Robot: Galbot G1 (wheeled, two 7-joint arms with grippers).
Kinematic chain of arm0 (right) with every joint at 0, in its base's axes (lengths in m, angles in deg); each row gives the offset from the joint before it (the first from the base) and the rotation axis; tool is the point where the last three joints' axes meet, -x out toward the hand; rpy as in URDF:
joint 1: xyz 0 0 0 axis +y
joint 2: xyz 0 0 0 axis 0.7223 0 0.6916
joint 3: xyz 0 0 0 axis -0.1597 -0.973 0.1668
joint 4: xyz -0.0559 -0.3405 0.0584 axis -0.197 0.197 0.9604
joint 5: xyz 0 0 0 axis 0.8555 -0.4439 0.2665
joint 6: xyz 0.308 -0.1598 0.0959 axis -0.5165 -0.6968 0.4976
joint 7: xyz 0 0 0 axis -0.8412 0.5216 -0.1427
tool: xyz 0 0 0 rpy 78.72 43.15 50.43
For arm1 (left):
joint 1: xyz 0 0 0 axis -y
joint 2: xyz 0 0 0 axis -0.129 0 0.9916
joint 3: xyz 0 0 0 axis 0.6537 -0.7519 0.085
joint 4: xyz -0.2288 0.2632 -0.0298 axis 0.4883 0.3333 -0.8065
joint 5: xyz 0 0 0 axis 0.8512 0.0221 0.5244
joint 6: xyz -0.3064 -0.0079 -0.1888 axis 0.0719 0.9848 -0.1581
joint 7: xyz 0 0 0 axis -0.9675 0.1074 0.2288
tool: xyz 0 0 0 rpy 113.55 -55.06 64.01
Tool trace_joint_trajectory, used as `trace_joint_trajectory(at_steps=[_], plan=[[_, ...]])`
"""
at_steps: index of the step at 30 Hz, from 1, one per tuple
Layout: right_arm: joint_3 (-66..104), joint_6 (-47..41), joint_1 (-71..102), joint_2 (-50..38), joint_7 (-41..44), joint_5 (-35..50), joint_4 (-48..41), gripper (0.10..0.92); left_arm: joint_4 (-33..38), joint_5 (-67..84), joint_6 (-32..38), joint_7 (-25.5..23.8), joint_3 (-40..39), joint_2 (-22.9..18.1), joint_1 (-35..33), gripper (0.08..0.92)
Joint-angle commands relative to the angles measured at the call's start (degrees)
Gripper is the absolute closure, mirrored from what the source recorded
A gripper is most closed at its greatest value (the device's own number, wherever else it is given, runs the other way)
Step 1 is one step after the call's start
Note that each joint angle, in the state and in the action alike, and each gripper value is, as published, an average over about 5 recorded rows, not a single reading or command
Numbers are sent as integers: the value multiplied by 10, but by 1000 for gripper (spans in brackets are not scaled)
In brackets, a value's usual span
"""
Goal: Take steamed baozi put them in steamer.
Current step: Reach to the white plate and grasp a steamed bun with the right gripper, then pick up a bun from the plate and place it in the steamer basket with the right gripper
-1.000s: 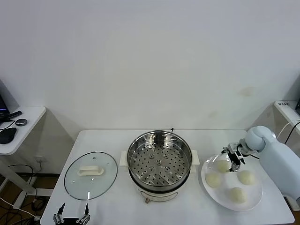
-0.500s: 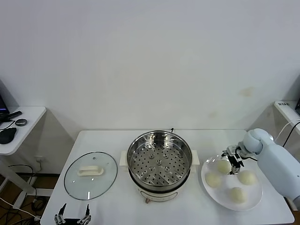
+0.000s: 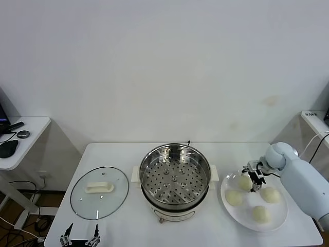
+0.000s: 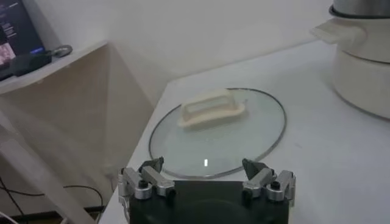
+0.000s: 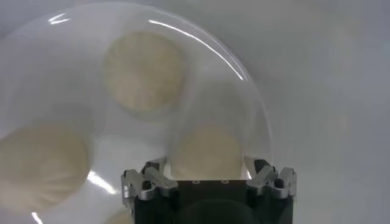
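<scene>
At right of the frame, the right pincer (image 3: 254,174) straddles one baozi (image 3: 244,182) on the plate (image 3: 277,218), fingers spread around it. The empty steamer (image 3: 175,175) sits centre. The left pincer (image 3: 78,239), open, waits bottom left.

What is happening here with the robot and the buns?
The right gripper is down over one baozi on the white plate, straddling it, not yet lifted. All four buns are on the plate; the steamer holds none. The left gripper waits open near the glass lid.
</scene>
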State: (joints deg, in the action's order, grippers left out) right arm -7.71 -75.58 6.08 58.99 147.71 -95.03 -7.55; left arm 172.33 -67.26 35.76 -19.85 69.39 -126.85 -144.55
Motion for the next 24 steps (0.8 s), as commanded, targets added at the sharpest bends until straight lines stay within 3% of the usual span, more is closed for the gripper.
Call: trace_joint_trajectory(at_steps=[1,9,16,24], plan=[[1,2,0,1,0,0,-3,295,0,0,0,0,0,1,-1,177],[10,8,-10,-7,11,14,4,442,2,0,1,0,-3,3,-1,177],[-9,-1,-63,-34,27,62,34,448,9,2,1,2,-5,3,1,177],[-139,-23,-247,-34,50,197,57,458,22,4,2,3,-12,2,13,177]])
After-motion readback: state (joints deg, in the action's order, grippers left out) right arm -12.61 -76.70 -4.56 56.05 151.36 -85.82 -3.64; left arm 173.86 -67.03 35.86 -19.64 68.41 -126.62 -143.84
